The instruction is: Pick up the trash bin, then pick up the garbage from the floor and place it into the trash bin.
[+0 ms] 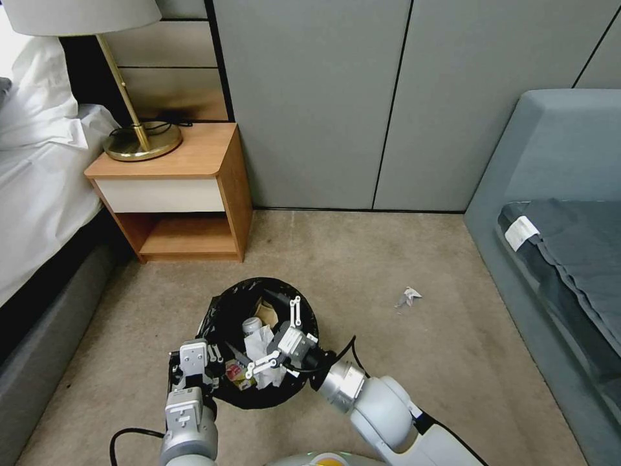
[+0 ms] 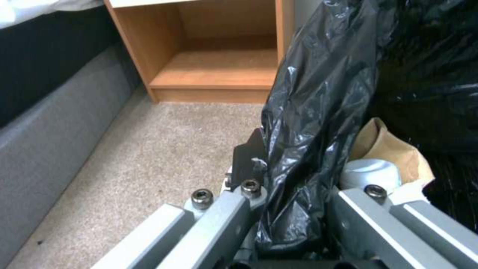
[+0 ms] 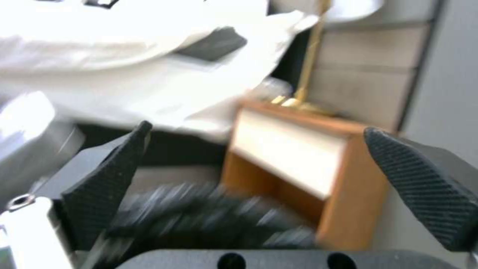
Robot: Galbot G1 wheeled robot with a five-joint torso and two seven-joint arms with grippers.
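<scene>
The trash bin (image 1: 223,310), lined with a black bag, stands on the carpet. My left gripper (image 1: 206,370) is shut on its near-left rim; in the left wrist view the gripper (image 2: 298,179) pinches the black bag (image 2: 319,93). Inside lie white tissue (image 1: 262,343), a small white bottle (image 1: 251,325), a brown paper bag (image 2: 383,145) and a yellow-red wrapper (image 1: 236,374). My right gripper (image 1: 278,340) hovers open over the bin's mouth, nothing between its pads (image 3: 107,179). One crumpled white piece of garbage (image 1: 407,296) lies on the carpet, to the bin's right.
A wooden nightstand (image 1: 187,188) with a brass lamp (image 1: 139,139) stands behind the bin to the left, beside a white-sheeted bed (image 1: 39,194). A grey upholstered bed or sofa (image 1: 563,226) lines the right side. Grey wall panels (image 1: 388,97) close the back.
</scene>
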